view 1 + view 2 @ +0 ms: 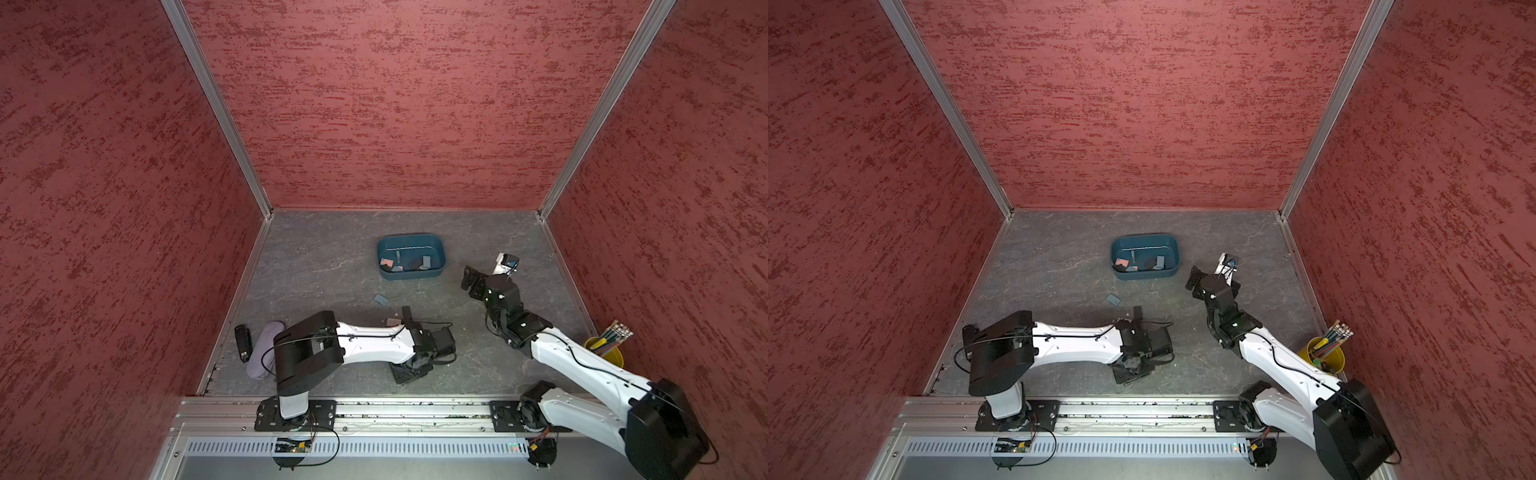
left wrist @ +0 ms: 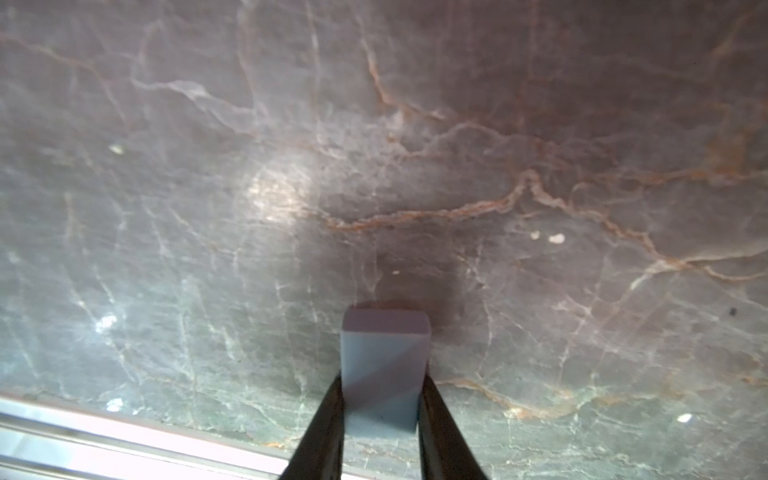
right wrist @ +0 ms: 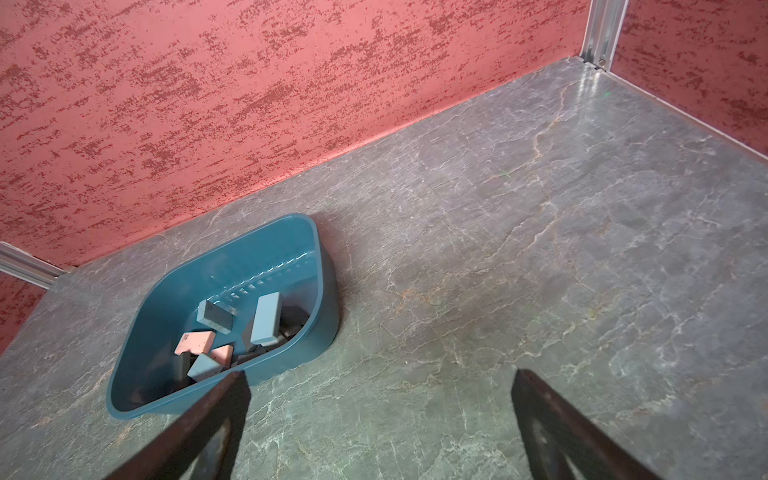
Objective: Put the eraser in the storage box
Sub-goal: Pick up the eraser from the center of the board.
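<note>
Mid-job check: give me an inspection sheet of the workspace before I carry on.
Surface: grey marbled tabletop, a few pale specks.
Job's things: storage box with blue-grey and pink erasers inside; one blue-grey eraser between the left claw's jaws; a loose eraser on the tabletop, apart from the box.
Clutter: yellow pencil cup, lilac pouch, black stapler-like item.
Claws: left claw shut on the eraser; right claw open, empty, beside the storage box.
Cables: black cable along the left arm, clear of the erasers.
Surroundings: red textured walls, aluminium rail at the front.
</note>
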Motion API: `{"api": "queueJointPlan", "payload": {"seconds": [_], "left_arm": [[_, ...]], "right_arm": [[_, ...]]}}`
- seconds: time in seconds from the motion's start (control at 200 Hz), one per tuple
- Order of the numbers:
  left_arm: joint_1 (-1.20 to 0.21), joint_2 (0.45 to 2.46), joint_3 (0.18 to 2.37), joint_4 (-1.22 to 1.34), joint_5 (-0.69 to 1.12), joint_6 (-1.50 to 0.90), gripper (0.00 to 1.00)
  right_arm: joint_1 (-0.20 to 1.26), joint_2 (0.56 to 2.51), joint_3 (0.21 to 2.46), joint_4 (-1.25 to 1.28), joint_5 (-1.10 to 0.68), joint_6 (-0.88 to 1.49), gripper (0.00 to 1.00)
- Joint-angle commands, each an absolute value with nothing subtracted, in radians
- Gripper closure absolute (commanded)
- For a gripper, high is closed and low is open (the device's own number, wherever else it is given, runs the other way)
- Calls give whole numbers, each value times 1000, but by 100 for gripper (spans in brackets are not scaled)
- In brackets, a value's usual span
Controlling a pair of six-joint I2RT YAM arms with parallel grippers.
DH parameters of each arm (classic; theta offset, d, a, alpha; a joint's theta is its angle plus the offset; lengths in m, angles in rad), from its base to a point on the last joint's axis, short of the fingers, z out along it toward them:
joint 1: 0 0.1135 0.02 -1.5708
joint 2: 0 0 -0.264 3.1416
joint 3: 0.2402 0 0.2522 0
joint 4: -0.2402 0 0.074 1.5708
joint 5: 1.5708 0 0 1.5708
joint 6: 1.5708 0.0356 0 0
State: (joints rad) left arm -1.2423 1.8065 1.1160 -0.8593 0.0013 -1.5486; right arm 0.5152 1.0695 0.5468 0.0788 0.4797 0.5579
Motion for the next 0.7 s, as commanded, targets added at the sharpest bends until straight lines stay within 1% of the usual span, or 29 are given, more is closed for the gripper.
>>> {"api": "queueJointPlan", "payload": {"seconds": [0.0,0.235,0.356,0.691], "left_arm": [[-1227,1803,1072,-903,-27,-1516,71],[-1230,1777,1134,-998,-100,-1461,76],[-1233,1768,1186,-1066,-152,-1435,76],[-1223,1716,1244,-1130,-221,-1382,76]], "right_arm": [[511,1072,537,111,474,567,1],[511,1072,530,112,467,573,1],[511,1075,529,114,469,572,1],[510,1090,529,116,460,575,1]]}}
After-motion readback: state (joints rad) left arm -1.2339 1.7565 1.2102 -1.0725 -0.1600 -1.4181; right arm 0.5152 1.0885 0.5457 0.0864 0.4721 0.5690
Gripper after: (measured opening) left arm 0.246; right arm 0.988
